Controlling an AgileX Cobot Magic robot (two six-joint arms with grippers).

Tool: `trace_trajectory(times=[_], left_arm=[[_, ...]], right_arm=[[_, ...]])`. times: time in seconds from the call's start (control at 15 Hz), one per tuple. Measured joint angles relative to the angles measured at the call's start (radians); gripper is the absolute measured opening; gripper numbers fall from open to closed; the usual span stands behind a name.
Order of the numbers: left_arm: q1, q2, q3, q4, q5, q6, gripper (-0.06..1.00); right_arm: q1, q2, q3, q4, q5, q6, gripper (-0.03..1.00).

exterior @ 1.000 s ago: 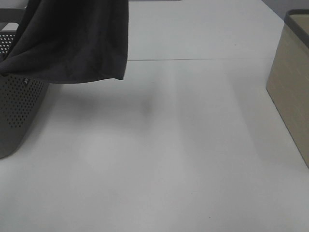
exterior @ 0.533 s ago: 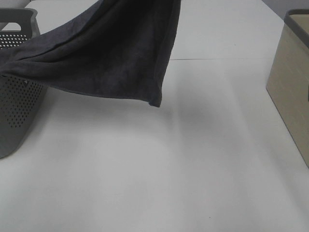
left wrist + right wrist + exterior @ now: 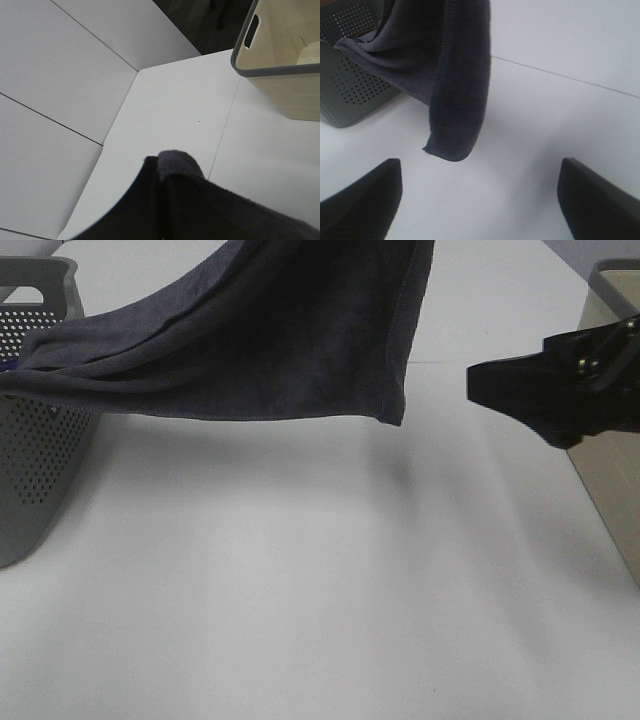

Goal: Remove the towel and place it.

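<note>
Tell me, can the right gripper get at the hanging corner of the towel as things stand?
Probably yes. The right gripper is open and faces the hanging corner of the towel, with only bare table between them; nothing blocks the way.

The exterior high camera looks steeply down at the desk (image 3: pixel 300 620) beside the basket (image 3: pixel 40 460). Left wrist, tight against the towel (image 3: pixel 175 162), faces away from the basket; right wrist faces it, sharing the towel's corner with the high view.
</note>
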Motion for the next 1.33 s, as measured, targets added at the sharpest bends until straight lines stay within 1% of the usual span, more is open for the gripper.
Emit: trace_trajectory(times=[0.07,0.13,0.27,0.33,0.4,0.47,0.6,0.73,0.8,0.87,0.93,1.0,1.13,1.2,1.27,1.33], left_arm=[[0.0,0.0,0.0,0.0,0.0,-0.001,0.0],[0.0,0.0,0.0,0.0,0.0,-0.002,0.0],[0.0,0.0,0.0,0.0,0.0,-0.004,0.0],[0.0,0.0,0.0,0.0,0.0,-0.004,0.0],[0.0,0.0,0.0,0.0,0.0,-0.004,0.0],[0.0,0.0,0.0,0.0,0.0,-0.004,0.0],[0.0,0.0,0.0,0.0,0.006,-0.004,0.0],[0.0,0.0,0.0,0.001,0.027,-0.004,0.0],[0.0,0.0,0.0,0.001,0.031,-0.004,0.0],[0.0,0.0,0.0,0.001,0.034,-0.004,0.0],[0.0,0.0,0.0,0.003,0.036,-0.004,0.0],[0.0,0.0,0.0,0.004,0.037,-0.004,0.0],[0.0,0.0,0.0,0.004,0.037,-0.004,0.0],[0.0,0.0,0.0,0.004,0.037,-0.004,0.0],[0.0,0.0,0.0,0.004,0.037,-0.004,0.0],[0.0,0.0,0.0,0.004,0.037,-0.004,0.0]], right_arm=[[0.1,0.027,-0.015,0.03,-0.089,-0.034,0.82],[0.192,0.061,-0.041,0.048,-0.2,-0.042,0.82],[0.364,0.154,-0.11,0.074,-0.413,-0.035,0.82],[0.43,0.203,-0.148,0.085,-0.515,-0.026,0.82],[0.452,0.221,-0.163,0.09,-0.554,-0.022,0.82],[0.531,0.286,-0.22,0.102,-0.615,0.022,0.82],[0.559,0.323,-0.255,0.103,-0.627,0.078,0.82],[0.56,0.367,-0.257,0.105,-0.697,0.107,0.82],[0.56,0.379,-0.257,0.112,-0.717,0.108,0.81],[0.56,0.396,-0.257,0.139,-0.755,0.113,0.81],[0.56,0.402,-0.257,0.184,-0.815,0.109,0.79],[0.56,0.405,-0.257,0.226,-0.904,0.087,0.76],[0.56,0.405,-0.257,0.3,-1.069,0.011,0.69],[0.56,0.405,-0.257,0.319,-1.108,-0.015,0.66],[0.56,0.405,-0.257,0.325,-1.102,-0.028,0.64],[0.56,0.405,-0.257,0.331,-1.039,-0.034,0.63]])
